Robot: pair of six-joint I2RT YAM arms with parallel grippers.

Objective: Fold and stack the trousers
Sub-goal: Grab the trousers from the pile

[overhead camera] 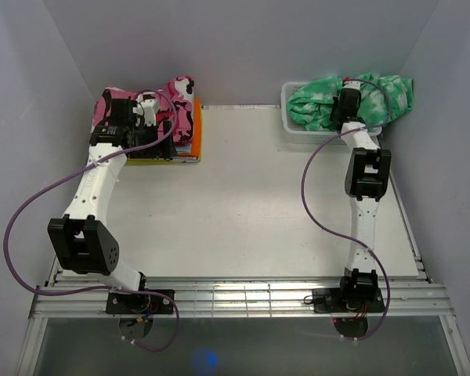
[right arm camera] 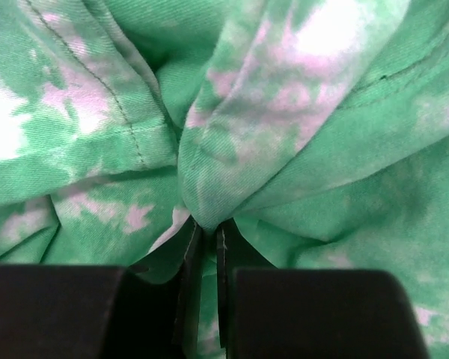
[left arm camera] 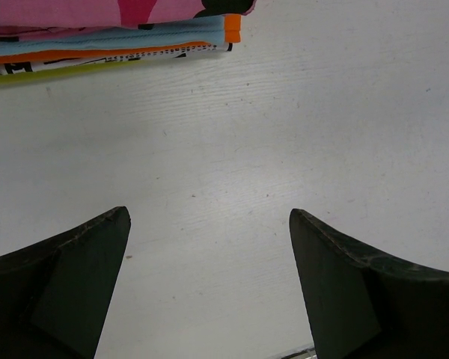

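Observation:
The trousers, mint green with white blotches, lie bunched in a white basket at the table's back right. My right gripper reaches down into the heap. In the right wrist view its jaws are shut on a pinched fold of the trousers, with my right gripper nipping the cloth between its tips. My left gripper hangs open over bare table, nothing between its fingers. In the top view my left gripper is at the back left, by a pile of folded clothes.
A stack of folded clothes sits at the back left, a pink, black and white camouflage garment on top, orange layers below. Its edge shows at the top of the left wrist view. Grey walls close in both sides.

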